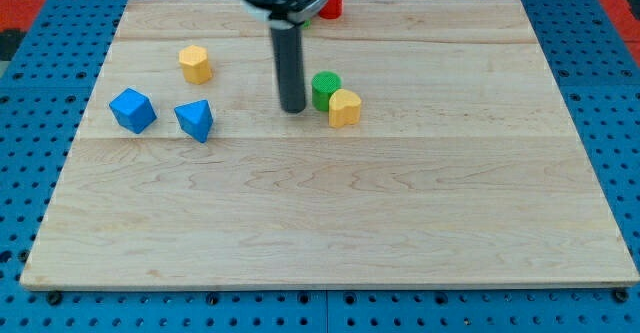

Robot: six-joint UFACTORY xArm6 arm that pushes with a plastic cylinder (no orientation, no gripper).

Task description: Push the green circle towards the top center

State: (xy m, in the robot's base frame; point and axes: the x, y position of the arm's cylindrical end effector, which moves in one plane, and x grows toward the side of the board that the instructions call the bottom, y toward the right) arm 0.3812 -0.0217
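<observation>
The green circle (325,88) is a short green cylinder standing a little above the middle of the wooden board (330,223). A yellow block (345,108), heart-like in shape, touches it at its lower right. My tip (293,108) is the lower end of the dark rod. It stands just to the left of the green circle, with a small gap between them.
A yellow hexagon block (196,64) lies at the upper left. A blue cube-like block (132,110) and a blue triangle block (196,120) lie at the left. A red block (331,3) sits at the top edge, partly hidden by the arm, with a sliver of green beside it.
</observation>
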